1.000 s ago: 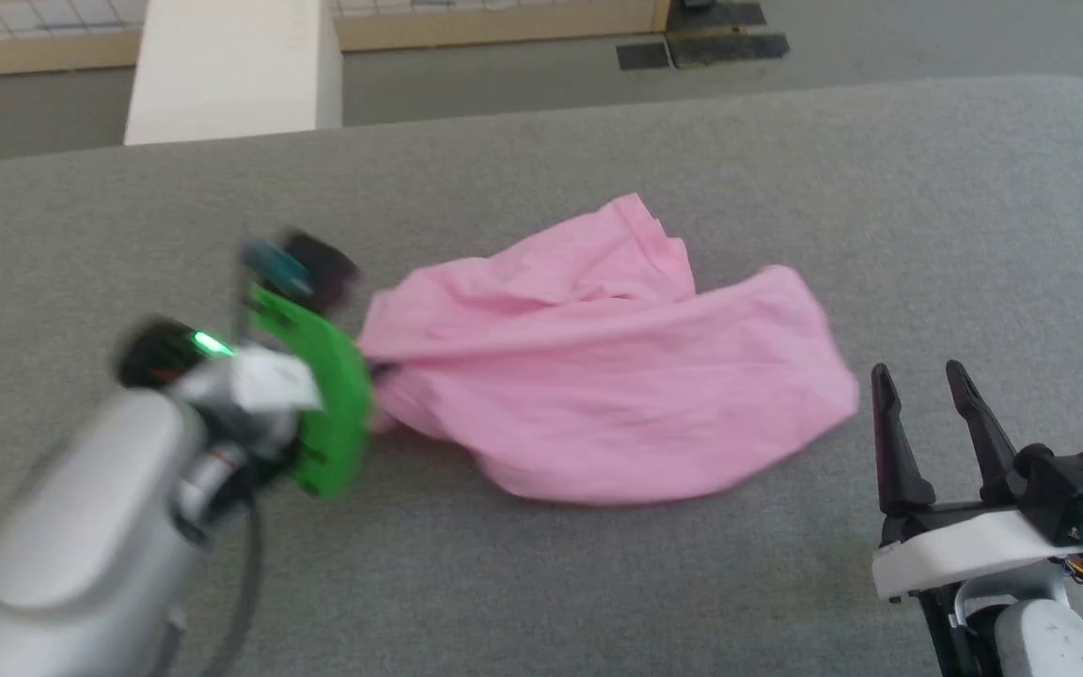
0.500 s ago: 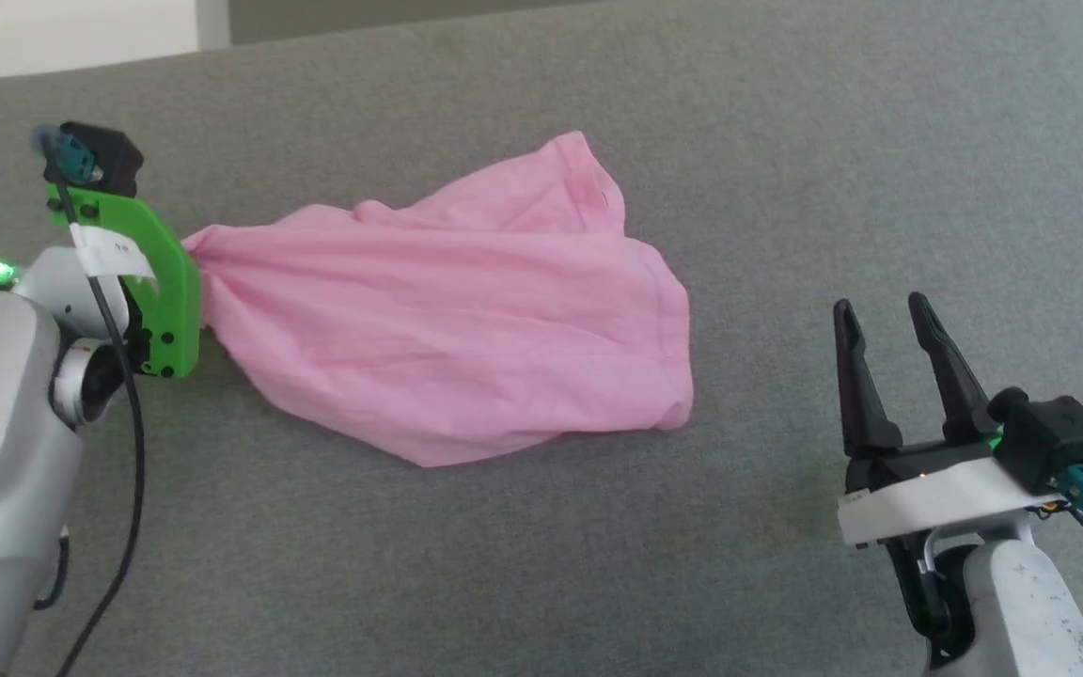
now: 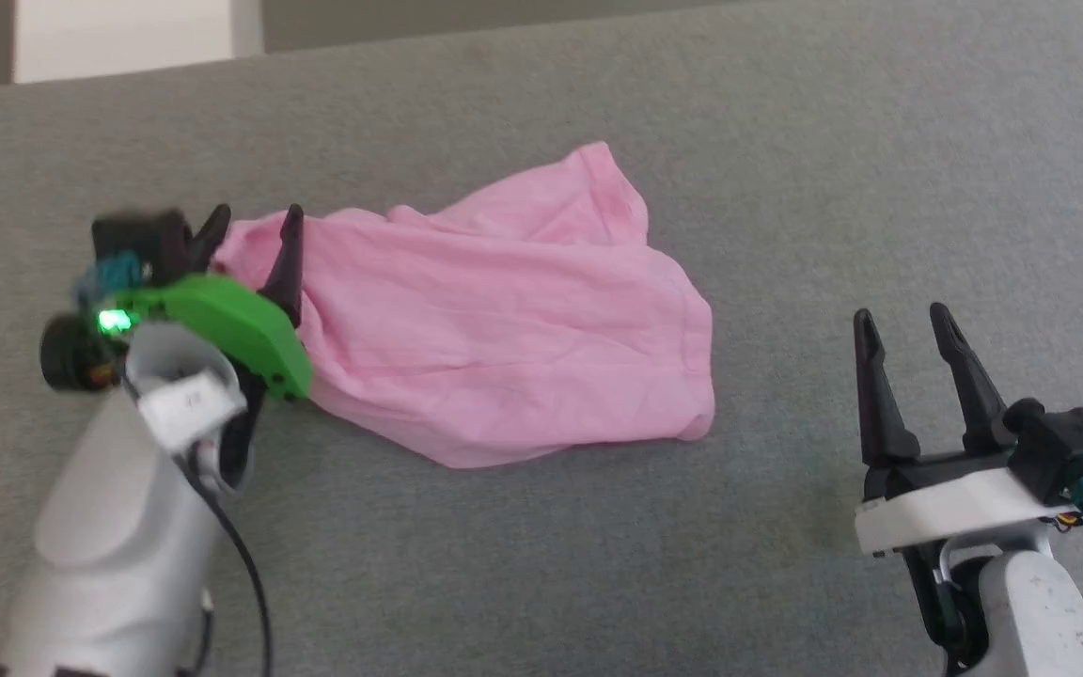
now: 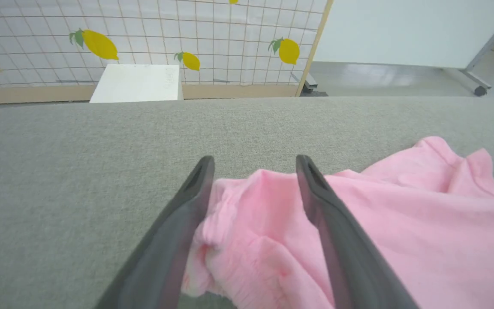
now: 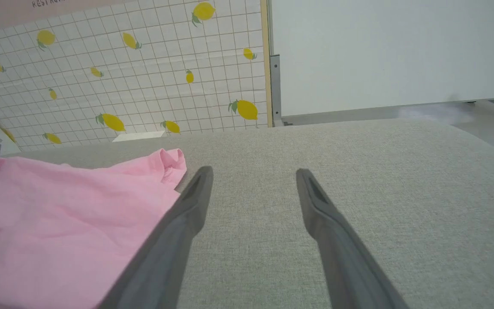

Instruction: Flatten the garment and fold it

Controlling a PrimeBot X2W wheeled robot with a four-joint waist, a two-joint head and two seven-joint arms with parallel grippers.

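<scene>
At garment (image 3: 504, 320) left edge | left hand (image 3: 257, 216) wide, astride it (no grip) | right hand (image 3: 901, 315) wide, empty

This is looking like a robotics lab dressed up as a home, not a lived-in room. A wide bench (image 4: 58, 171) padded in grey woven fabric is serving as the work surface, with the left gripper (image 3: 258, 212) and right gripper (image 3: 901, 312) hanging over it. Behind it, a partition (image 5: 144, 77) papered in a lemon-printed tile pattern is standing on a bare grey floor (image 4: 380, 79) beside a plain white panel (image 5: 380, 56). A castor (image 4: 480, 90) is showing at the far right, and a white block (image 4: 137, 83) is sitting at the partition's foot.
</scene>
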